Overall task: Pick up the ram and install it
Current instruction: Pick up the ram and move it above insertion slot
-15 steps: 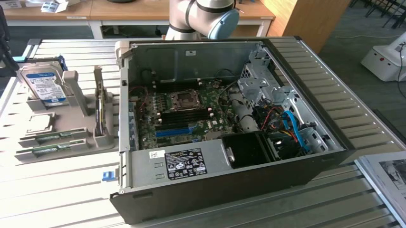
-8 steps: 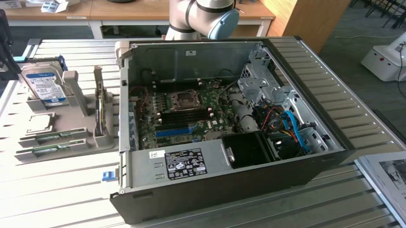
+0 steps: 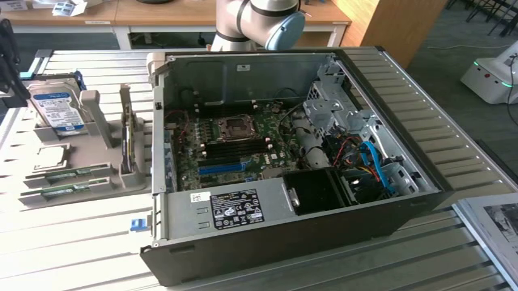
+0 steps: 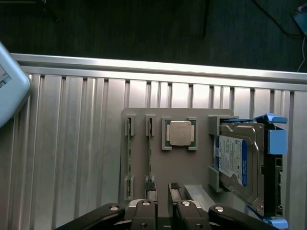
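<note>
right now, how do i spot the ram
Beside the open computer case, on the exterior view's left, lies a grey tray. The ram is either of two thin green sticks in its slots, far slimmer than the square chip and the hard drive.

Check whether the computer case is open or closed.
Open. The computer case lies on its side with the side panel off, so the motherboard and blue cables show inside.

Open air lies above the ram (image 3: 65, 190); hard drive (image 3: 58, 109) and upright card (image 3: 128, 142) stand nearby.
</note>
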Controlling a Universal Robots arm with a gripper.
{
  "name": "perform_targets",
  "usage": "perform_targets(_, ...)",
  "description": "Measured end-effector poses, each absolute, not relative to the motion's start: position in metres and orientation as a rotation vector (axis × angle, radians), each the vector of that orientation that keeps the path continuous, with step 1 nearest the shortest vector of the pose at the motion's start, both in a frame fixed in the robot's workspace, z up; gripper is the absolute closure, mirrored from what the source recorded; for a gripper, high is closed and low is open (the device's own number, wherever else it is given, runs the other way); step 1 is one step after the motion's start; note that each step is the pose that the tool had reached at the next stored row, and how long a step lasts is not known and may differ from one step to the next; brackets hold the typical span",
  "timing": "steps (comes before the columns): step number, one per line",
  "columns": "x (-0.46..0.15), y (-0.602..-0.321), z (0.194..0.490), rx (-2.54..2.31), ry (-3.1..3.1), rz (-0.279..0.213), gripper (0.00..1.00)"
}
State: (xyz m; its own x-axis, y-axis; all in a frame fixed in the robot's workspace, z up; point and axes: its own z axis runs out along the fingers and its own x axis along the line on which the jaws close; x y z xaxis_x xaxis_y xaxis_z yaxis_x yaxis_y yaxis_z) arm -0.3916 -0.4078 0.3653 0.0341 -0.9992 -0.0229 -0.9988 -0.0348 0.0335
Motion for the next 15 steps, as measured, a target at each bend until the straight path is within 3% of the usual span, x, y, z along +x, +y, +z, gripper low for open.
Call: perform_targets(15, -0.392, -0.408, 0.346, 2.253, -2.177, -0.062, 0.76)
